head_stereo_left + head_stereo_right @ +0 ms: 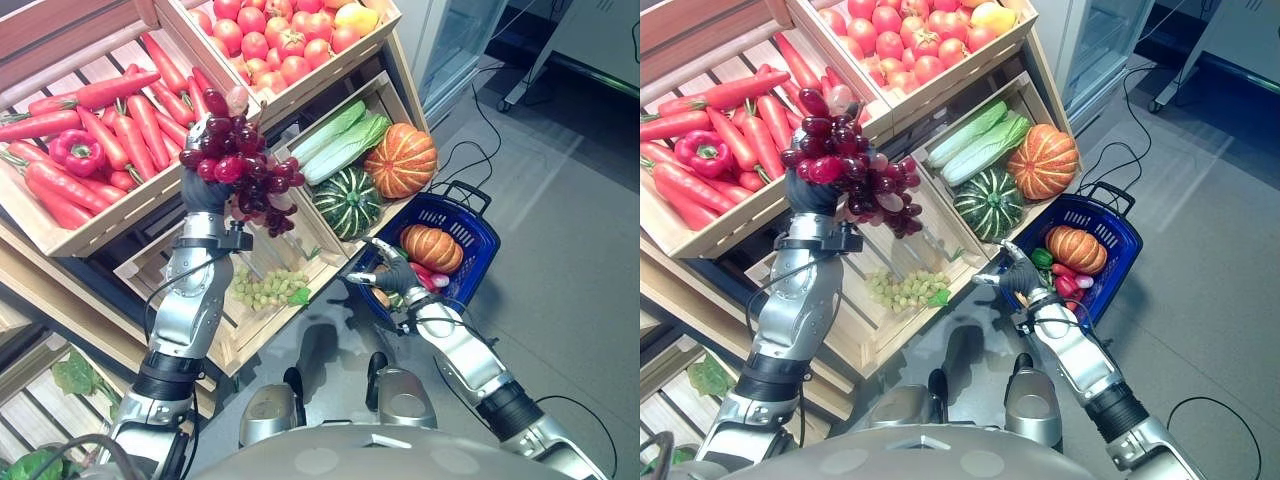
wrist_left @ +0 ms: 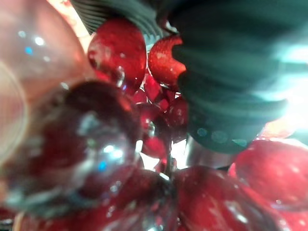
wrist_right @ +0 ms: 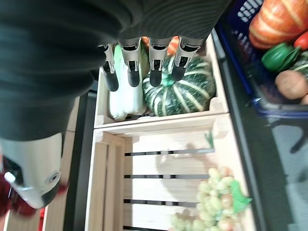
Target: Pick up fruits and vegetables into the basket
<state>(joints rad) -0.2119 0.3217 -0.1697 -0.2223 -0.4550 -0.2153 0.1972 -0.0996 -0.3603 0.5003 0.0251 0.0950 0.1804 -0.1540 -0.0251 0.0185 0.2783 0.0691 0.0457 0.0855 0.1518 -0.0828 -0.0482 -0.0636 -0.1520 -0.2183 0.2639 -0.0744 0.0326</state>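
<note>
A bunch of red grapes (image 1: 240, 165) is gripped in the raised left hand (image 1: 205, 190), well apart from the partly filled blue basket (image 1: 478, 232) just beyond the open-fingered right hand (image 1: 392, 275).

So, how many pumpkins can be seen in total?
3. A round orange pumpkin and a dark green striped pumpkin lie side by side in the light wooden crate; a smaller orange pumpkin lies in the blue plastic basket. Others may be hidden.

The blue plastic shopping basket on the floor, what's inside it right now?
Inside the blue plastic shopping basket: an orange pumpkin, a green pepper, red pieces and a brown round item. Anything beneath them is covered.
</note>
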